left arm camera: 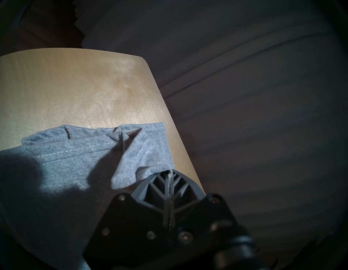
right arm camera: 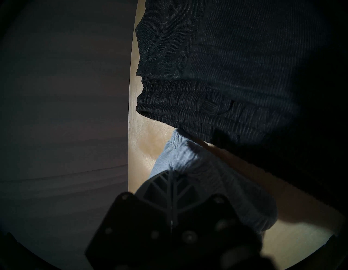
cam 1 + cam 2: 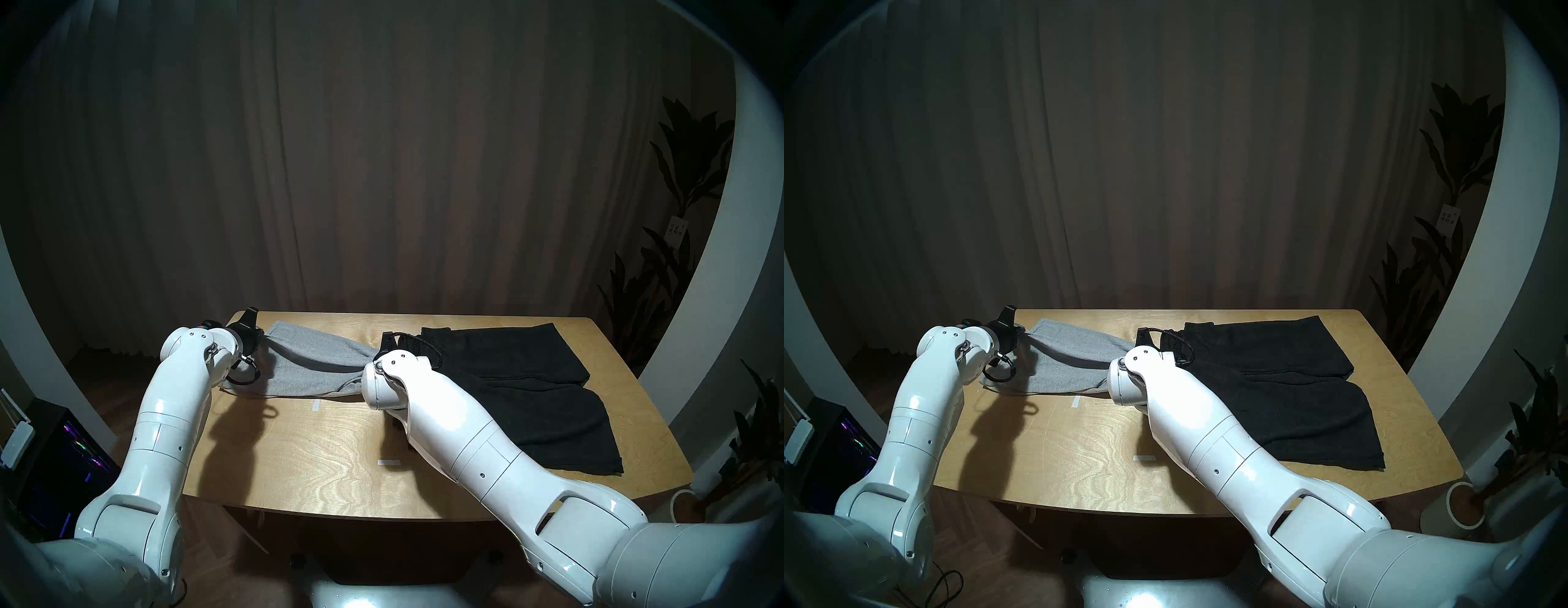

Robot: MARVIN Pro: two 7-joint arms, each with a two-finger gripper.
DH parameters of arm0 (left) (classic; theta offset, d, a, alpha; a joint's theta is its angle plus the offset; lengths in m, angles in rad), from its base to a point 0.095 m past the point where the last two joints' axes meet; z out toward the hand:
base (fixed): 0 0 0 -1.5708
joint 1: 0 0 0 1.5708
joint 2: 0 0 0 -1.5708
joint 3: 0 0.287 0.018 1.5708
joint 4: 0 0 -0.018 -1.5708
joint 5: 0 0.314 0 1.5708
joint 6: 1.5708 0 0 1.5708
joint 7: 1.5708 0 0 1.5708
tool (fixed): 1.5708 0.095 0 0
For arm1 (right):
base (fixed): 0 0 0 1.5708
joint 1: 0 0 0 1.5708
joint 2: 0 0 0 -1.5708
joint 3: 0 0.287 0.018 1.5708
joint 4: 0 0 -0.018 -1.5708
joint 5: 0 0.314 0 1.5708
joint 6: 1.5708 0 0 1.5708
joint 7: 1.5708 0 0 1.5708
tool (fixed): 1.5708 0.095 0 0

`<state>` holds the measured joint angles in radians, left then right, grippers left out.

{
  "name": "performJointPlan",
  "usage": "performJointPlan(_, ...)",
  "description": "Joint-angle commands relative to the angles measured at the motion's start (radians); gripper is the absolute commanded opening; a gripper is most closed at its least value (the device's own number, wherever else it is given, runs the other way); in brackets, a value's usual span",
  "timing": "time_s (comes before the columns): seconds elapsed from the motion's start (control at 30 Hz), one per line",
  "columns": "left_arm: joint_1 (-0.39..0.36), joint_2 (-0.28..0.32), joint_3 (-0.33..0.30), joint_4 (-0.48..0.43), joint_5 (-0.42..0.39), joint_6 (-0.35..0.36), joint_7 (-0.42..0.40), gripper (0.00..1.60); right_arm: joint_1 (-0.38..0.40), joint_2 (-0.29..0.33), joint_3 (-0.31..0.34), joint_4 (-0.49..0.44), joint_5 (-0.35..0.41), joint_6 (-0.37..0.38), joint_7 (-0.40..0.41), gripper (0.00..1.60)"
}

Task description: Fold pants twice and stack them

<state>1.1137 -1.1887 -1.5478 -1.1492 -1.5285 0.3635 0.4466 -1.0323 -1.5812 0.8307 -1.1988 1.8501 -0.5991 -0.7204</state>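
Free room and obstacles on the light wooden tabletop (image 3: 322, 458). The left and centre of the near half, from the near edge up to mid-depth, lie bare apart from two small white tape marks (image 3: 388, 463), flat and no hindrance. The thin light heather-grey knit shorts (image 3: 305, 361) occupy the far left part, stopping short of the left edge; a strip of bare wood remains between them and the far edge. The larger, thicker black shorts (image 3: 530, 390) cover the right half from the far edge almost to the near right corner. The white left arm (image 3: 169, 407) overhangs the left edge; the white right arm (image 3: 458, 441) crosses the near right portion diagonally, blocking passage there.
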Motion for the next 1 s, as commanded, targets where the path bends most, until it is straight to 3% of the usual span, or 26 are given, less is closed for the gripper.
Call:
performJointPlan(0.0,-0.113,-0.014,0.023,0.029,0.021,-0.008,-0.009,0.00,0.043,-0.038,0.019,0.010,0.010,-0.009,0.010,0.00)
performJointPlan(0.97,-0.326,-0.059,0.102,0.297,0.097,-0.046,0.010,0.00,0.108,-0.080,0.094,0.140,0.095,-0.038,0.014,0.00)
